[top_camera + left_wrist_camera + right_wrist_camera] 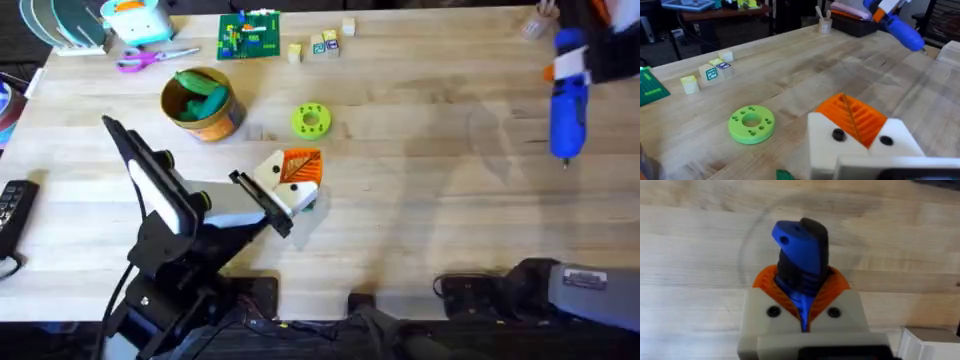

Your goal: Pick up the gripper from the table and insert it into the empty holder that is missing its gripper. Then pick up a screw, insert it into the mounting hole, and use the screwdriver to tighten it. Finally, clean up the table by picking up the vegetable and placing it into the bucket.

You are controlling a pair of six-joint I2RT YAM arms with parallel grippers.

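My left gripper rests low over the table's middle, shut, its orange fingers pressed together with nothing between them. They sit in the white holder, which shows a dark screw head on each side. No loose orange gripper or screw is in view. A sliver of dark green, apparently the vegetable, pokes out under that mount. My right gripper is shut on the blue screwdriver, held in the air at the far right, metal tip toward the near edge. The yellow-orange bucket stands at the back left with bright green toys inside.
A lime-green disc lies to the right of the bucket, beyond the left gripper. Along the far edge are a green board, small letter blocks, scissors and a cup. Bare wood stretches across the right half.
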